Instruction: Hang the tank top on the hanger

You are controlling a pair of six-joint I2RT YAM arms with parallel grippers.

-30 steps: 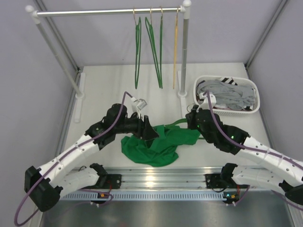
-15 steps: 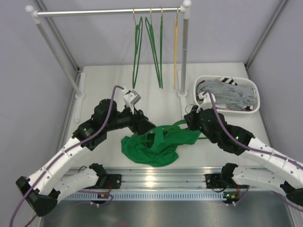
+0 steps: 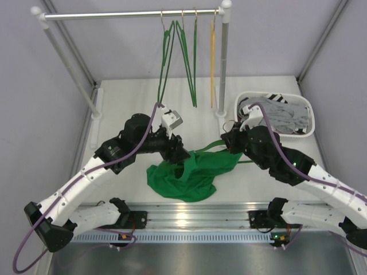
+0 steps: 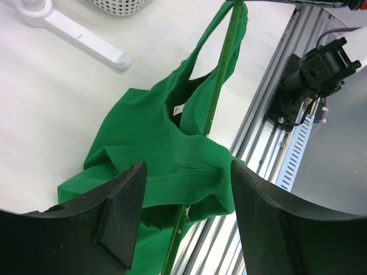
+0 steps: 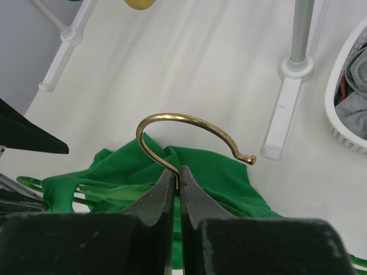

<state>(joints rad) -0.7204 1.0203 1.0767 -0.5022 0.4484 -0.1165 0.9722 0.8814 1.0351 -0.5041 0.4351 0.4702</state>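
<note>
Brass shows in the right gripper, pressed tight on the hook stem of the thin green triangular hanger; its arm threads the bright green fabric tank top, heaped on the white table under the left gripper, fingers spread

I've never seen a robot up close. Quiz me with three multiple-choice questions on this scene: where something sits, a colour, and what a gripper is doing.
1. Where is the white basket? A) far right of the table B) near left corner C) dead centre
2. The rightmost hanger on the rail is: A) red B) yellow C) blue
3. The right gripper is: A) wide open B) shut on grey cloth C) shut on a green hanger, at its hook
1 A: it sits beside the rack's right post. 2 B: plainly yellow in the top view. 3 C: its fingers pinch the hook.
</note>
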